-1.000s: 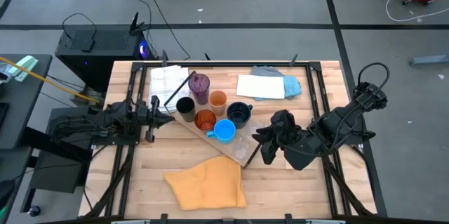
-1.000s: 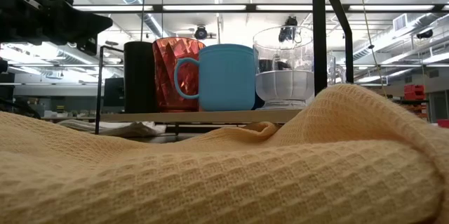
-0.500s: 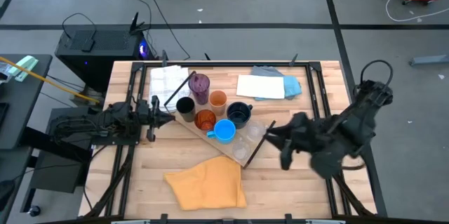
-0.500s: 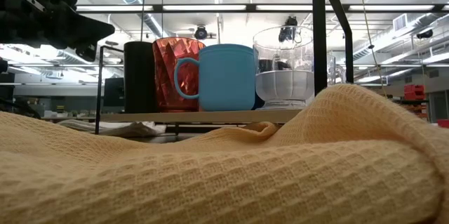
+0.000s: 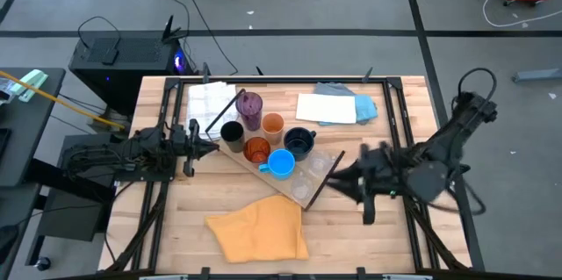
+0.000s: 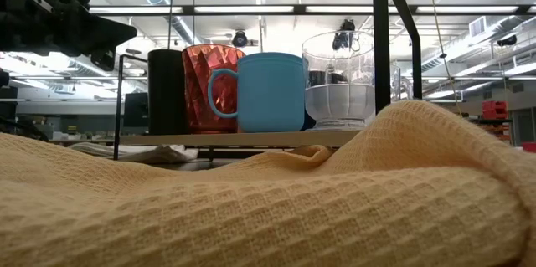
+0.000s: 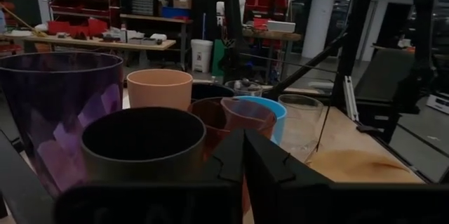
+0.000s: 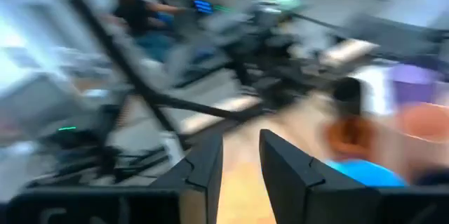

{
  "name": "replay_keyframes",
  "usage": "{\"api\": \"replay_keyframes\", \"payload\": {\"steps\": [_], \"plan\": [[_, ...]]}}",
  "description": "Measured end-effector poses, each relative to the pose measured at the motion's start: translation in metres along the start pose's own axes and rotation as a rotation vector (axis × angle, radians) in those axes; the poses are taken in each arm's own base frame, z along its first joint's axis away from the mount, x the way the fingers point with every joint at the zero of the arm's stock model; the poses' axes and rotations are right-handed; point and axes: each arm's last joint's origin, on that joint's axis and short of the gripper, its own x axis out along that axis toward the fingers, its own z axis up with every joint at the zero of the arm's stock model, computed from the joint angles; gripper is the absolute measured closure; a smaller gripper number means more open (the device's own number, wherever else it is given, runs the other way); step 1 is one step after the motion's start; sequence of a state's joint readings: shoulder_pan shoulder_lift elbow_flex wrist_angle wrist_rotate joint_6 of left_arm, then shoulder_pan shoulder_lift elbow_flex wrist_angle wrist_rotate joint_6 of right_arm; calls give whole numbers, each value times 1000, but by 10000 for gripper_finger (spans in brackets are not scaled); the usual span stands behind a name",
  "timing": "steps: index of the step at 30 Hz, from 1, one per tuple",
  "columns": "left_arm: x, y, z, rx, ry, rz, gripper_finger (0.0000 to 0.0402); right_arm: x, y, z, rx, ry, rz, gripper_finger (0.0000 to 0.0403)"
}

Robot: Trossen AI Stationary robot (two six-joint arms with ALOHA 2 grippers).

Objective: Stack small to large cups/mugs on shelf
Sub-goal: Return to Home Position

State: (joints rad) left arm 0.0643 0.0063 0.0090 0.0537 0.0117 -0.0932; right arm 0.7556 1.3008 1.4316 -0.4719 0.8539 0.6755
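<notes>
The shelf (image 5: 303, 194), a light-wood board, lies slantwise mid-table and carries the cups. On it stand a purple tumbler (image 5: 251, 106), a light orange cup (image 5: 273, 124), a black cup (image 5: 232, 132), an amber ribbed cup (image 5: 256, 149), a navy mug (image 5: 299, 142), a bright blue mug (image 5: 281, 164) and clear glasses (image 5: 313, 171). My left gripper (image 5: 213, 147) is shut, level, just short of the shelf's left end, facing the black cup (image 7: 144, 140). My right gripper (image 5: 341, 177) hovers open off the shelf's right end, nothing between its fingers (image 8: 205, 164).
A yellow waffle cloth (image 5: 259, 227) lies crumpled near the front edge and fills the low view (image 6: 251, 208). A white cloth (image 5: 209, 100) lies at the far left, white and blue cloths (image 5: 338, 106) at the far right. Black frame rails (image 5: 399, 131) run along both sides.
My right arm has risen a little by the shelf's right end, and its wrist has rolled and tipped. The cups on the shelf have kept still.
</notes>
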Motion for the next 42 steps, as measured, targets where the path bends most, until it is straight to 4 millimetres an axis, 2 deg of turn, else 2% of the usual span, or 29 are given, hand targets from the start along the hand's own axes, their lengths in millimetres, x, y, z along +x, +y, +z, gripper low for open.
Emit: {"api": "replay_keyframes", "payload": {"steps": [3,6,10,12,16,19,22,26,30,34,40,42], "plan": [[0,0,0,0,-2,-1,377,17,-11,-14,-7,-66,184,311],[0,0,1,0,-7,-1,370,30,-36,-16,-22,-155,324,325],[0,0,1,0,-7,-1,366,31,-74,-12,-83,-158,364,367],[0,0,1,0,-8,-1,366,25,-90,-8,-137,-152,377,392],[0,0,1,0,-9,-1,373,0,-121,5,-220,-177,382,393],[0,0,1,0,-9,-1,378,-25,-147,8,-245,-210,376,398],[0,0,1,0,-9,-1,381,-48,-172,2,-242,-280,377,399],[0,0,1,1,-10,-1,377,-69,-199,-16,-187,-367,395,400],[0,0,1,0,-10,-1,370,-80,-213,-34,-132,-401,415,400],[0,0,1,1,-10,-1,366,-89,-221,-50,-159,-438,420,401],[0,0,1,0,-10,-1,373,-111,-231,-64,-206,-582,405,402],[0,0,1,0,-10,-1,377,-110,-231,-64,-213,-594,400,402]]}}
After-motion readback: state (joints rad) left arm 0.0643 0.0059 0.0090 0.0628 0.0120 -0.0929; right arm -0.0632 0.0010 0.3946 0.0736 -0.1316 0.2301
